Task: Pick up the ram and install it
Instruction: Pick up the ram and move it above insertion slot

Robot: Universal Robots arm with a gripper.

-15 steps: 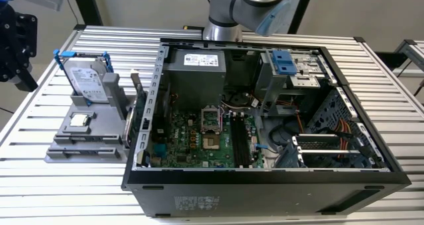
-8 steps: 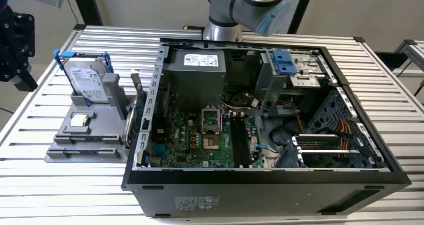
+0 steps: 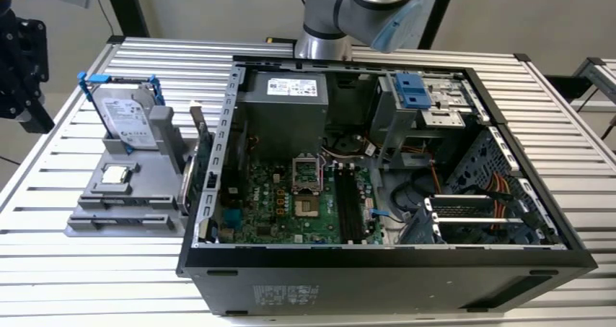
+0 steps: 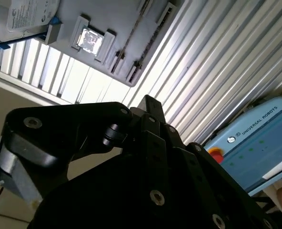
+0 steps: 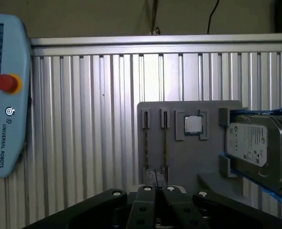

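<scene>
Two ram sticks [image 5: 165, 143] stand on edge in the slots of a grey holder [image 5: 188, 162]; they are thin dark strips in both wrist views [image 4: 150, 33]. In the exterior view the ram [image 3: 190, 179] stands in the two long slots at the holder's front. My gripper [image 5: 157, 188] hovers above the holder near the sticks' ends, its black fingers [image 4: 148, 102] shut with nothing between them. The open computer case [image 3: 539, 258] shows the motherboard's long black slots [image 3: 347, 204].
On the holder also sit a small silver processor chip [image 5: 193, 124] and a silver hard drive with blue handles [image 5: 255, 148]. A blue-grey teach pendant [image 5: 3, 95] lies on the ribbed metal table [image 5: 84, 119]. The arm's base [image 3: 322, 42] stands behind the case.
</scene>
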